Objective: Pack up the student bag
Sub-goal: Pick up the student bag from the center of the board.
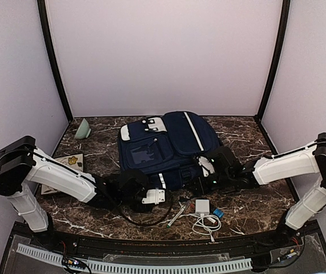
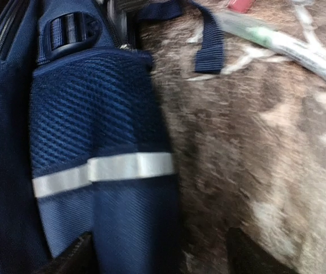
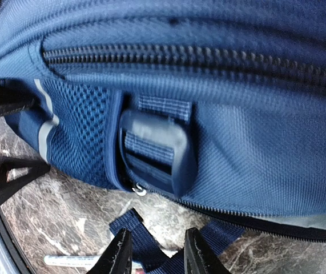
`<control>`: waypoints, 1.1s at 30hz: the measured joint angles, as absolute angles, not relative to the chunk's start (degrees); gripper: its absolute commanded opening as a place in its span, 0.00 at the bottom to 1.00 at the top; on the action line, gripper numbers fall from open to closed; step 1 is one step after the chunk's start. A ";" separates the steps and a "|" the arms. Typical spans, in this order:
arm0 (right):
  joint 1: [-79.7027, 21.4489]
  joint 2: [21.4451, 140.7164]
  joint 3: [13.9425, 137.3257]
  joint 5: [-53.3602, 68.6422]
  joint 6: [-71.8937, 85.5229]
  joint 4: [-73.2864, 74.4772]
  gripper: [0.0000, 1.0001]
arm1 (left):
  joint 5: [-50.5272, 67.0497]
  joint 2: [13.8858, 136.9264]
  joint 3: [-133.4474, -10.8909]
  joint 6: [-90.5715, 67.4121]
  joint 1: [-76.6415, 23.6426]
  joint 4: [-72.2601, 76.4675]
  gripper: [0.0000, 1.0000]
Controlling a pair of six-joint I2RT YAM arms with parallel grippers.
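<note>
- The student bag (image 1: 168, 145) lies flat on the worktop (image 1: 248, 137). Both arms reach in to its near edge.
- The left jaws are wide apart.
- The bag's mesh pocket (image 2: 94, 108) sits partly between the left jaws. It is close to one jaw, and a strip of bare worktop shows before the other jaw.
- Just in front of the left jaws, a silver stripe (image 2: 128, 166) runs across that pocket.
- The right jaws are only a little apart.
- A blue strap (image 3: 145, 240) shows in the gap between the right jaws. I cannot tell if they pinch it or just hang over it.
- Right ahead of the right jaws is a black buckle (image 3: 157, 154) on the side of the bag.
- Past the buckle, further from the right jaws, a long zip (image 3: 180, 57) runs across the bag.
- A pen (image 3: 71, 261) lies on the worktop just to one side of the right jaws.
</note>
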State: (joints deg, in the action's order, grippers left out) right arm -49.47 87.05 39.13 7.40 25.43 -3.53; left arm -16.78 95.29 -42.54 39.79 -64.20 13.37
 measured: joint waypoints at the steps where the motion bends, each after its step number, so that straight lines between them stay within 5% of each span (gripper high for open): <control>1: -49.47 87.00 38.89 7.40 25.32 -3.51 0.32 | -18.57 96.64 -43.16 40.97 -64.29 14.66 0.60; 6: -49.47 87.00 38.70 7.05 24.40 -3.42 0.31 | -25.28 100.88 -45.58 44.84 -64.69 18.61 0.01; 33: -50.59 79.92 37.58 9.06 21.87 -9.15 0.33 | -20.40 88.03 -46.78 37.54 -63.86 10.13 0.00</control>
State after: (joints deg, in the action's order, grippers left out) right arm -50.59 79.92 37.58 9.06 21.87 -9.15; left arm -20.40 88.03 -46.78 37.54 -63.86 10.13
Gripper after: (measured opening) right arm 0.329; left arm 0.035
